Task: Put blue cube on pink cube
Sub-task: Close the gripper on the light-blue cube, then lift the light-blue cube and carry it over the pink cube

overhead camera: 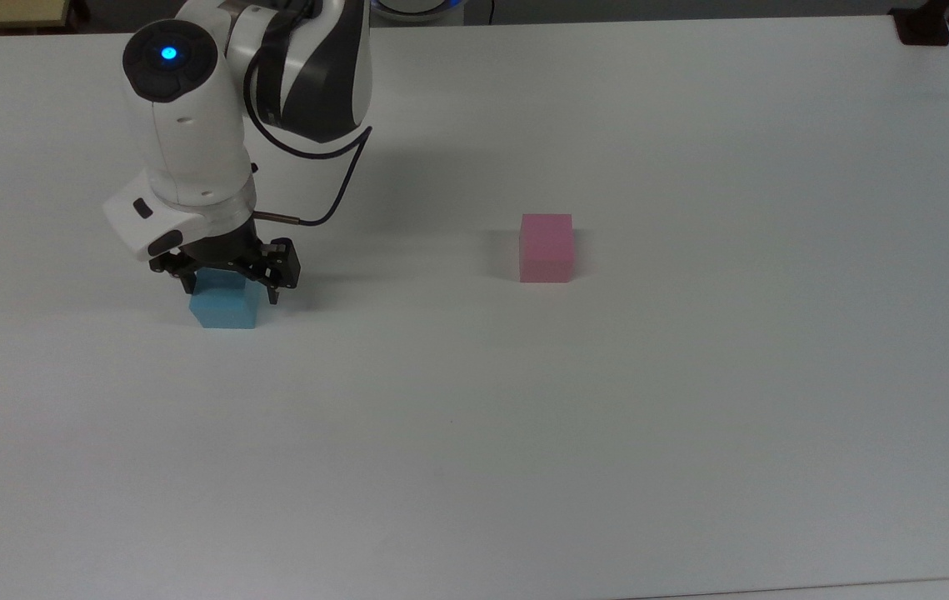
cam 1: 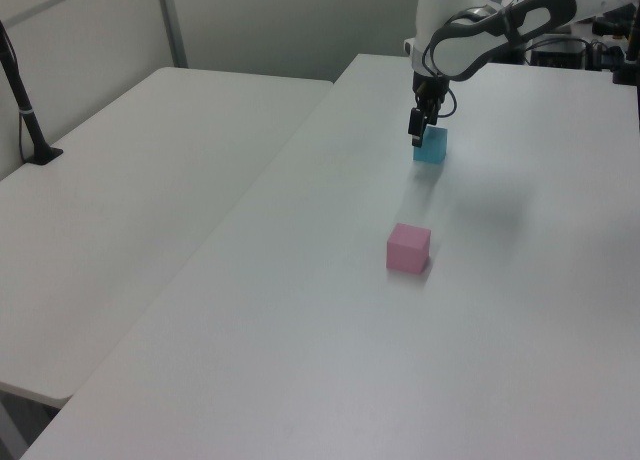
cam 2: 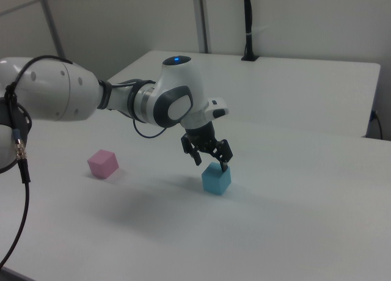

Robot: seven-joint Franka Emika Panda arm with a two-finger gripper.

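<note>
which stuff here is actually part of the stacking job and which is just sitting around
Part of the job:
- blue cube, under the open tool
- pink cube, standing apart on the white table

Just lying about:
- black post on the neighbouring table
- black clamp at the table's far corner

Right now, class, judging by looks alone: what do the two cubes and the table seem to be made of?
Blue cube: matte, no glare, softly blurred edges; probably foam, perhaps painted wood.
Pink cube: same dull finish, likely the same material.
Table: smooth white top with faint sheen, probably laminate.
</note>
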